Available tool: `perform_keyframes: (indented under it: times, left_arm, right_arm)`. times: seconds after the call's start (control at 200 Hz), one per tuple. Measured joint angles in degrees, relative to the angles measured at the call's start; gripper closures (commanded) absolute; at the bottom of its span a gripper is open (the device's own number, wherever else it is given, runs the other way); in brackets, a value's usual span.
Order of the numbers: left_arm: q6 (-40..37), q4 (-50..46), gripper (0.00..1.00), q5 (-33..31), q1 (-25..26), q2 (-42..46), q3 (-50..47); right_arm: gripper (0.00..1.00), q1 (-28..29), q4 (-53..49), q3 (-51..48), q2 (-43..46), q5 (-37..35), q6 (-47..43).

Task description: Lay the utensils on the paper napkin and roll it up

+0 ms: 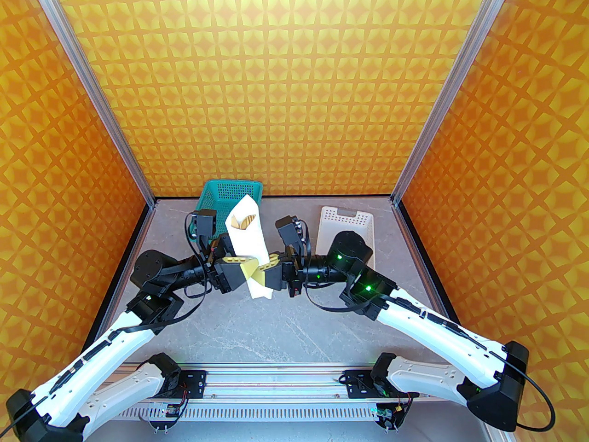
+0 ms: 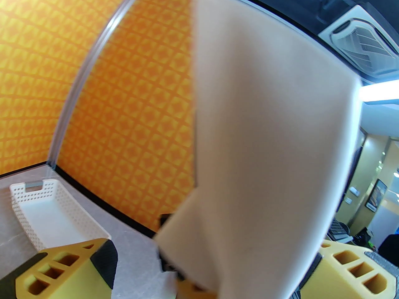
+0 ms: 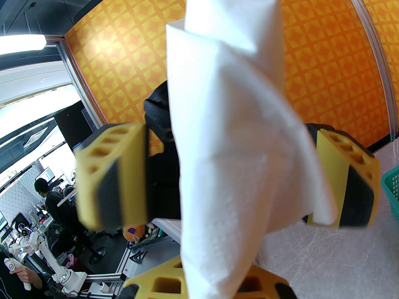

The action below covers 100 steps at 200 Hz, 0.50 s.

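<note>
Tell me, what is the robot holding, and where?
The right gripper pinches the rolled paper napkin near its bottom end; the left gripper stands open.

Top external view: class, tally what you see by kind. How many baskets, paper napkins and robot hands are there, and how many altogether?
Baskets: 2 (teal basket, white basket)
Paper napkins: 1 (paper napkin)
Hands: 2 (left hand, right hand)
Total: 5
</note>
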<state>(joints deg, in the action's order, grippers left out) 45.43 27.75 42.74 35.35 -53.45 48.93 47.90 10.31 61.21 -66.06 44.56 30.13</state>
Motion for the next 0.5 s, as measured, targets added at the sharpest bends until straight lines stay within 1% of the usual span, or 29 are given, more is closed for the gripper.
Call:
perform_keyframes:
  times: [0.315,0.5]
  left_arm:
    - [2.69,4.09,0.41,1.38,0.72,-2.21,0.02]
    - [3.10,4.94,0.53,1.53,0.72,-2.03,0.04]
  right_arm:
    - [1.00,0.15,-0.94,0.42,-0.33,-1.36,-1.31]
    - [1.00,0.15,-4.20,0.42,1.09,-4.59,-3.23]
